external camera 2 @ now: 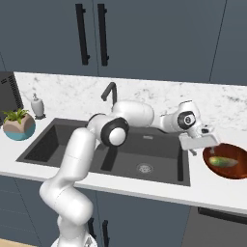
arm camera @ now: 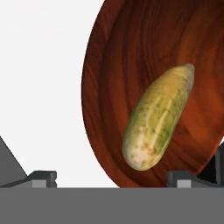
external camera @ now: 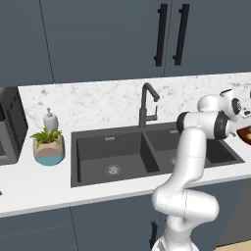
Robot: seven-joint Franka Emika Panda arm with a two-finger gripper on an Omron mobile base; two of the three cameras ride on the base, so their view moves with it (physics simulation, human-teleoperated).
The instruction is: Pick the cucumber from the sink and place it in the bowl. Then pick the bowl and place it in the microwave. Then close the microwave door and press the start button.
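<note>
Worktop point(external camera 2: 144, 185): white, carries the sink and the bowl.
Sink point(external camera 2: 120, 154): dark double basin, nothing of the task seen in it.
Arm point(external camera 2: 79, 154): reaches across the sink to the bowl side.
Bowl point(external camera 2: 212, 164): reddish-brown, on the worktop just right of the sink, clear of the basin edge.
Jaws point(external camera 2: 200, 144): spread wide, holding nothing, just above the bowl's near rim.
Cucumber point(arm camera: 158, 117): lies loose inside the bowl, slantwise, apart from both fingertips.
Step in hand: likely picking up the bowl, since the cucumber is already in it.
How to do it well: straddle the rim with one finger inside and one outside, away from the cucumber; close firmly, lift level so nothing rolls out.
</note>
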